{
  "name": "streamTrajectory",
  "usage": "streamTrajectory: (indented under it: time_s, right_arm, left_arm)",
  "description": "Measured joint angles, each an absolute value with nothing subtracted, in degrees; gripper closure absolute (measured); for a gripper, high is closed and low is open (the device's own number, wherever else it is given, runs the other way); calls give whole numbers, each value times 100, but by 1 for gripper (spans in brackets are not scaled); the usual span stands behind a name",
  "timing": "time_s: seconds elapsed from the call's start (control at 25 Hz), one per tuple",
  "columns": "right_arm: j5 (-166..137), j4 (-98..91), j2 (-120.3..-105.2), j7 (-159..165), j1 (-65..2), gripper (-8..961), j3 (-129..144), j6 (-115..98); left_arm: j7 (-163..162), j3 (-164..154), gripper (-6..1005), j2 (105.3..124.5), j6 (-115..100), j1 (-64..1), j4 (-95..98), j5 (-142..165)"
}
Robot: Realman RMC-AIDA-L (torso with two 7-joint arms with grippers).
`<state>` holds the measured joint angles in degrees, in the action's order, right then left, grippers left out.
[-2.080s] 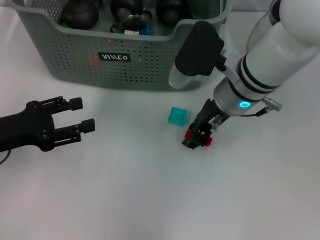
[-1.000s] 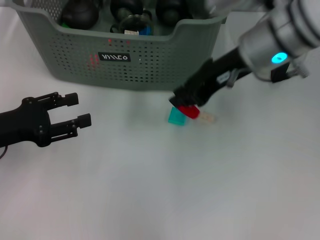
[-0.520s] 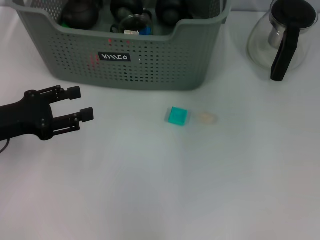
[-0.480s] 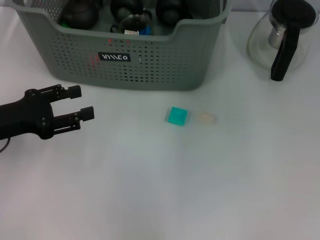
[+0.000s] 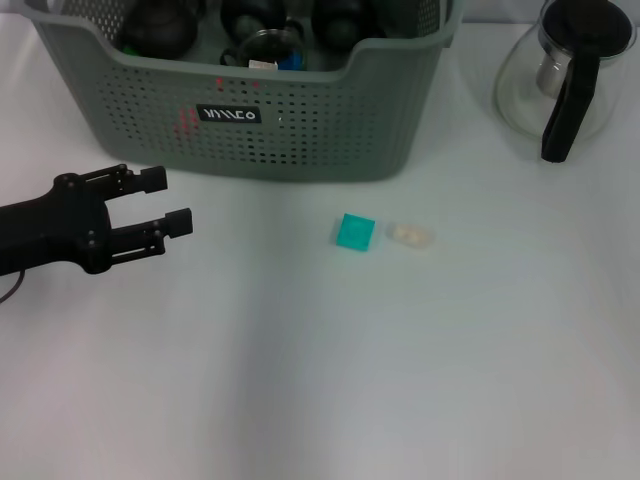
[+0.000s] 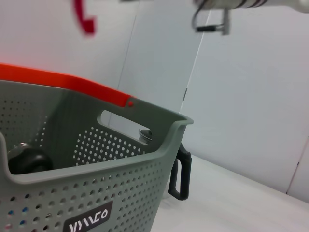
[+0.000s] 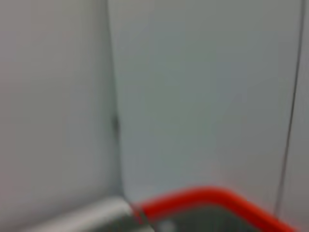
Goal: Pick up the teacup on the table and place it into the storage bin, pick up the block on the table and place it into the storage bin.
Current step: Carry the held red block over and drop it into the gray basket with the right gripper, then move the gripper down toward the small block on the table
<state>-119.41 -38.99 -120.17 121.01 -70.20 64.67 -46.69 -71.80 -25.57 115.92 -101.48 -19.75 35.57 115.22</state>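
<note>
The teal block [image 5: 354, 231] lies flat on the white table, just in front of the storage bin [image 5: 300, 130]. That grey-green bin holds several dark round vessels and a glass one; I cannot tell whether the teacup is among them, and none shows on the table. My black left gripper [image 5: 165, 205] hovers open at the left, well apart from the block and empty. The head view shows nothing of the right arm. A white part of the right arm [image 6: 227, 6] and a red piece [image 6: 84, 19] cross the upper edge of the left wrist view.
A glass carafe [image 5: 565, 75] with a black handle stands at the back right. A small pale translucent bit [image 5: 410, 235] lies just right of the block. The bin's orange-red rim [image 7: 207, 198] shows in the right wrist view, in front of a plain wall.
The right arm was down beside the block, then rose and left the head view. The block stays on the table where it was. The left gripper has barely shifted.
</note>
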Motion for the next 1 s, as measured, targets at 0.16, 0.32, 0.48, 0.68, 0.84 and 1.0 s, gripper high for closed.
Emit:
streamTrajectory:
  time_s: [0.16,0.32,0.48,0.68,0.84,1.0]
  right_arm:
    - [-12582,-3032,-12060,12236,-7502,760,6862,-4021]
    - [-12969,-2971,-12032,12982,-7583,760,7337,-3837]
    - [-13265,-3375,-12012,13309,-7465,687,7366,-3946]
    - [-12943,-4659,-12051,13225,-6836,552,7429,-4164]
    - [-11398,-6090,-12026,12534,-5746,437,7409,-4548]
    - [-9210,-6731,-11985,10661,-4574,283,7266,-5723]
  left_arm:
    - [-7181,-2458,273,11602,-10136,-1983,3560,11523]
    - [-7181,-2316,273,11613,-10136,-2000,3573,11523]
    - [-7181,-2288,273,11607,-10128,-2025,3579,11523]
    - [-7181,-2277,273,11605,-10118,-2040,3586,11522]
    - [-7180,-2224,273,11603,-10141,-2025,3577,11513]
    - [-7161,-2189,273,11607,-10143,-1995,3567,11509]
